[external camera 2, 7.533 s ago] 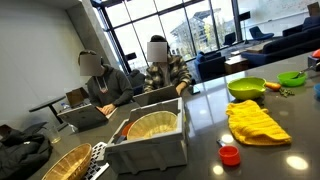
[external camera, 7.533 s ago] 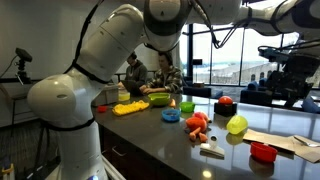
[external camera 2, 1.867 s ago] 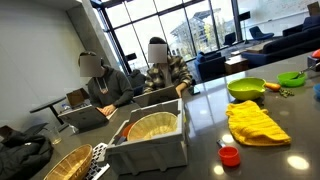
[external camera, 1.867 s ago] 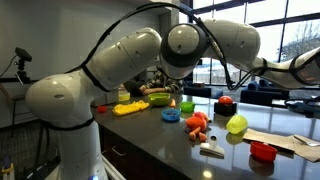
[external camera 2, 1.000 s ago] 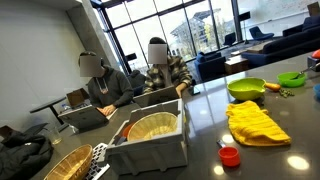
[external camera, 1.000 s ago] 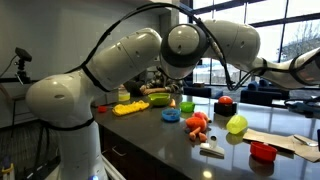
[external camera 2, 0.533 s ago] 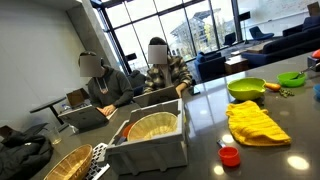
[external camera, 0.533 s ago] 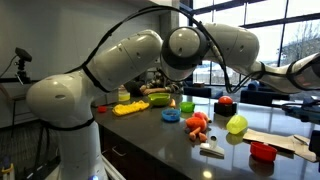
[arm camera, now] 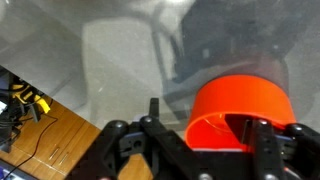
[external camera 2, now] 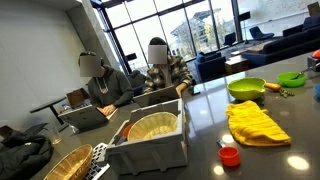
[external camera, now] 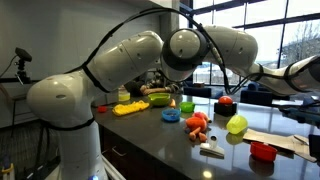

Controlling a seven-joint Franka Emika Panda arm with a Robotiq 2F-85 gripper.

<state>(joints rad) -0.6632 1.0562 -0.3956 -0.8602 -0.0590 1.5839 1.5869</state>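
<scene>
In the wrist view my gripper comes in from the bottom edge, its two dark fingers spread apart. A red-orange round cup stands on the glossy grey counter just beyond it, close to the right finger and partly behind it. The left finger is clear of the cup. The jaws hold nothing. In an exterior view a small red cup sits near the counter's front right, and my arm reaches out past the right edge, so the gripper is barely visible there.
The counter holds a lime-green cup, an orange toy, a blue bowl, a white block, a yellow cloth and a green bowl. A grey bin holds a wicker basket. Two people sit behind.
The arm swung from overhead out toward the right side of the counter. Over the last second its far end drifts slightly lower at the right edge. Objects have not moved.
</scene>
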